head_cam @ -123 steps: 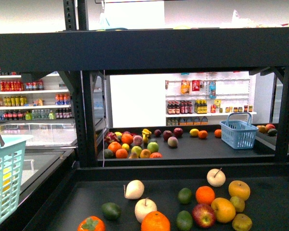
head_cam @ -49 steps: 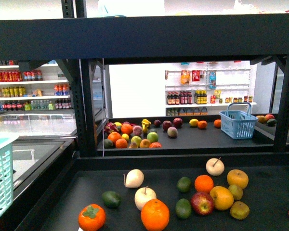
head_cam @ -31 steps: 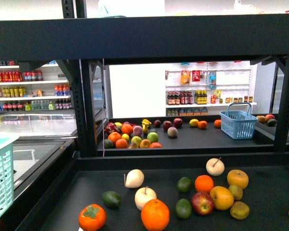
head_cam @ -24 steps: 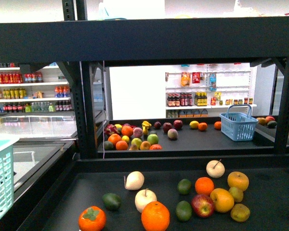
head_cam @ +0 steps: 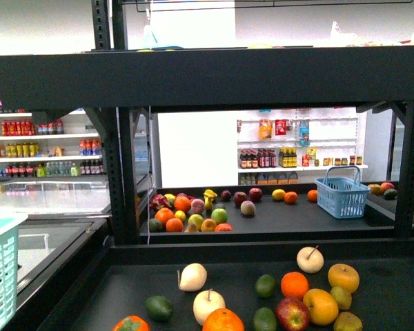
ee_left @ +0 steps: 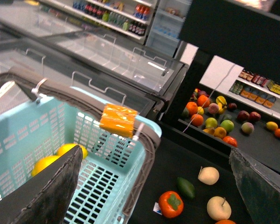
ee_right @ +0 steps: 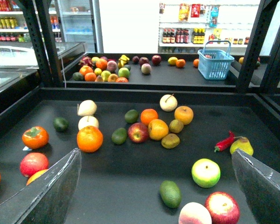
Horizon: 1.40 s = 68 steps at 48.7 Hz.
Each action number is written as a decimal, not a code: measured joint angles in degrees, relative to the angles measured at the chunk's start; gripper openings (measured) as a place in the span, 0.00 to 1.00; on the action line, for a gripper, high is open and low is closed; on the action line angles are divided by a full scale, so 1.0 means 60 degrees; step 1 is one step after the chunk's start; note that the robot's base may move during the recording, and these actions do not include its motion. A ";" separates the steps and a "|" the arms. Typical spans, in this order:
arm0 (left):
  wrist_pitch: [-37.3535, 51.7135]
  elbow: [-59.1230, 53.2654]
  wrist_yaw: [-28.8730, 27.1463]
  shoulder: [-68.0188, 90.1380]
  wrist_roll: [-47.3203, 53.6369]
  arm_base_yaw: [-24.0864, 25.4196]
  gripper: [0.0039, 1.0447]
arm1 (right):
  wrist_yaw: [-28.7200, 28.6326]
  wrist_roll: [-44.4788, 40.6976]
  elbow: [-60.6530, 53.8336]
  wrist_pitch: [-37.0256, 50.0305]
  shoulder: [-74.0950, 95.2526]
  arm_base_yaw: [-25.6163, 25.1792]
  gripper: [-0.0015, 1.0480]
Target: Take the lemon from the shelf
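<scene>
I read the lemon [head_cam: 279, 194] as the bright yellow, smooth oval on the far deck of the shelf [head_cam: 207, 76], beyond the thick matte black cross-edge, with an orange fruit [head_cam: 290, 197] just beside it. The blue slatted basket [head_cam: 341, 196] stands near on that deck.

The black metal uprights [head_cam: 127, 172] frame the opening, and the upper deck's heavy front edge hangs low over it. The near deck is flat and dark, with scattered round fruit.

The left gripper [ee_left: 155, 151] has its fingers [ee_left: 46, 196] spread wide, nothing between them, over the rim of the teal plastic basket [ee_left: 18, 135]. The right gripper [ee_right: 155, 153] also has its fingers [ee_right: 51, 191] spread, empty, above open deck. A red chilli [ee_right: 224, 141] lies toward the right wall.
</scene>
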 joint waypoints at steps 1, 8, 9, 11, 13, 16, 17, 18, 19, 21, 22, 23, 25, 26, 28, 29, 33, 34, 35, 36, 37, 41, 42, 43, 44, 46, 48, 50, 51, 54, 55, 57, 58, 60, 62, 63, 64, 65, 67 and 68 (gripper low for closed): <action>-0.0102 -0.0095 -0.0200 -0.0277 0.0270 -0.0306 0.93 | 0.0000 0.0000 0.0000 0.0000 0.0000 0.0000 0.93; 0.0069 -0.1457 0.0772 -0.1840 0.1974 -0.1515 0.77 | -0.0004 0.0000 0.0000 0.0000 0.0000 0.0000 0.93; 0.0077 -0.1745 0.0933 -0.2095 0.2098 -0.1548 0.74 | 0.0000 0.0000 0.0000 0.0000 0.0000 0.0000 0.93; 0.0058 -0.2353 0.1024 -0.2648 0.2280 -0.1566 0.67 | 0.0000 0.0000 0.0000 0.0000 0.0000 0.0000 0.93; 0.0033 -0.2940 0.1020 -0.3228 0.2386 -0.1566 0.60 | 0.0000 0.0000 0.0000 0.0000 0.0000 0.0000 0.93; 0.0073 -0.3712 0.1024 -0.3971 0.2484 -0.1566 0.50 | 0.0000 0.0000 0.0000 0.0000 0.0000 0.0000 0.93; 0.0109 -0.3901 0.1027 -0.4142 0.2517 -0.1566 0.46 | 0.0000 0.0000 0.0000 0.0000 0.0000 0.0000 0.93; 0.0157 -0.4065 0.1024 -0.4273 0.2535 -0.1566 0.43 | 0.0000 0.0000 0.0000 0.0000 0.0000 0.0000 0.93; 0.0204 -0.4200 0.1024 -0.4368 0.2543 -0.1566 0.40 | 0.0000 0.0000 0.0000 0.0000 0.0000 0.0000 0.93; 0.0291 -0.4455 0.1024 -0.4524 0.2568 -0.1566 0.33 | 0.0000 0.0000 0.0000 0.0000 0.0000 0.0000 0.93; 0.0342 -0.4634 0.1024 -0.4623 0.2572 -0.1566 0.28 | 0.0000 0.0000 0.0000 0.0000 0.0000 0.0000 0.93; 0.0393 -0.4809 0.1024 -0.4728 0.2586 -0.1566 0.22 | 0.0000 0.0000 0.0000 0.0000 0.0000 0.0000 0.93; 0.0455 -0.5064 0.1027 -0.4896 0.2601 -0.1566 0.14 | 0.0000 0.0000 0.0000 0.0000 0.0000 0.0000 0.93; 0.0481 -0.5158 0.1027 -0.4965 0.2605 -0.1566 0.10 | 0.0004 0.0000 0.0000 0.0000 0.0000 0.0000 0.93; 0.0517 -0.5326 0.1027 -0.5104 0.2608 -0.1566 0.03 | 0.0004 0.0000 0.0000 0.0000 0.0000 0.0000 0.93; 0.0543 -0.5399 0.1027 -0.5169 0.2590 -0.1566 0.02 | 0.0000 0.0000 0.0000 0.0000 0.0000 0.0000 0.93; 0.0583 -0.5690 0.1024 -0.5406 0.2634 -0.1566 0.02 | 0.0000 0.0000 0.0000 0.0000 0.0000 0.0000 0.93; 0.0586 -0.5752 0.1027 -0.5457 0.2634 -0.1566 0.02 | 0.0000 0.0000 0.0000 0.0000 0.0000 0.0000 0.93; 0.0597 -0.5814 0.1024 -0.5508 0.2637 -0.1566 0.02 | 0.0000 0.0000 0.0000 0.0000 0.0000 0.0000 0.93; 0.0605 -0.5876 0.1027 -0.5563 0.2637 -0.1566 0.02 | 0.0000 0.0000 0.0000 0.0000 0.0000 0.0000 0.93; 0.0612 -0.5938 0.1027 -0.5617 0.2637 -0.1566 0.02 | 0.0000 0.0000 0.0000 0.0000 0.0000 0.0000 0.93; 0.0619 -0.6160 0.1027 -0.5836 0.2637 -0.1566 0.02 | 0.0000 0.0000 0.0000 0.0000 0.0000 0.0000 0.93; 0.0616 -0.6207 0.1027 -0.5887 0.2637 -0.1566 0.02 | 0.0000 0.0000 0.0000 0.0000 0.0000 0.0000 0.93; 0.0619 -0.6284 0.1027 -0.5967 0.2637 -0.1566 0.02 | 0.0000 0.0000 0.0000 0.0000 0.0000 0.0000 0.93; 0.0616 -0.6368 0.1027 -0.6069 0.2637 -0.1566 0.02 | 0.0000 0.0000 0.0000 0.0000 0.0000 0.0000 0.93; 0.0616 -0.6477 0.1024 -0.6222 0.2637 -0.1566 0.02 | 0.0000 0.0000 0.0000 0.0000 0.0000 0.0000 0.93; 0.0612 -0.6557 0.1027 -0.6342 0.2637 -0.1566 0.02 | 0.0000 0.0000 0.0000 0.0000 0.0000 0.0000 0.93; 0.0594 -0.6626 0.1024 -0.6437 0.2637 -0.1566 0.02 | 0.0000 0.0000 0.0000 0.0000 0.0000 0.0000 0.93; 0.0576 -0.6659 0.1027 -0.6484 0.2637 -0.1566 0.02 | 0.0000 0.0000 0.0000 0.0000 0.0000 0.0000 0.93; 0.0539 -0.6750 0.1027 -0.6612 0.2637 -0.1566 0.02 | 0.0000 0.0000 0.0000 0.0000 0.0000 0.0000 0.93; 0.0521 -0.6776 0.1027 -0.6652 0.2637 -0.1566 0.02 | 0.0000 0.0000 0.0000 0.0000 0.0000 0.0000 0.93; 0.0481 -0.6823 0.1027 -0.6732 0.2637 -0.1566 0.02 | 0.0000 0.0000 0.0000 0.0000 0.0000 0.0000 0.93; 0.0474 -0.6849 0.1027 -0.6779 0.2637 -0.1566 0.02 | 0.0000 0.0000 0.0000 0.0000 0.0000 0.0000 0.93; 0.0437 -0.6896 0.1027 -0.6859 0.2637 -0.1566 0.02 | 0.0000 0.0000 0.0000 0.0000 0.0000 0.0000 0.93; 0.0189 -0.6918 0.1024 -0.7096 0.2637 -0.1570 0.02 | 0.0000 0.0000 0.0000 0.0000 0.0000 0.0000 0.93; -0.0131 -0.6918 0.1024 -0.7289 0.2641 -0.1566 0.02 | -0.0004 0.0000 0.0000 0.0000 0.0000 0.0000 0.93; -0.0452 -0.6943 0.1024 -0.7552 0.2641 -0.1566 0.02 | 0.0000 0.0000 0.0000 0.0000 0.0000 0.0000 0.93; -0.0685 -0.6976 0.1024 -0.7785 0.2641 -0.1566 0.02 | 0.0000 0.0000 0.0000 0.0000 0.0000 0.0000 0.93; -0.0882 -0.7027 0.1024 -0.8193 0.2641 -0.1570 0.02 | 0.0007 0.0000 0.0000 0.0000 0.0000 0.0000 0.93; -0.0885 -0.7027 0.1024 -0.8247 0.2641 -0.1570 0.02 | 0.0004 0.0000 0.0000 0.0000 0.0000 0.0000 0.93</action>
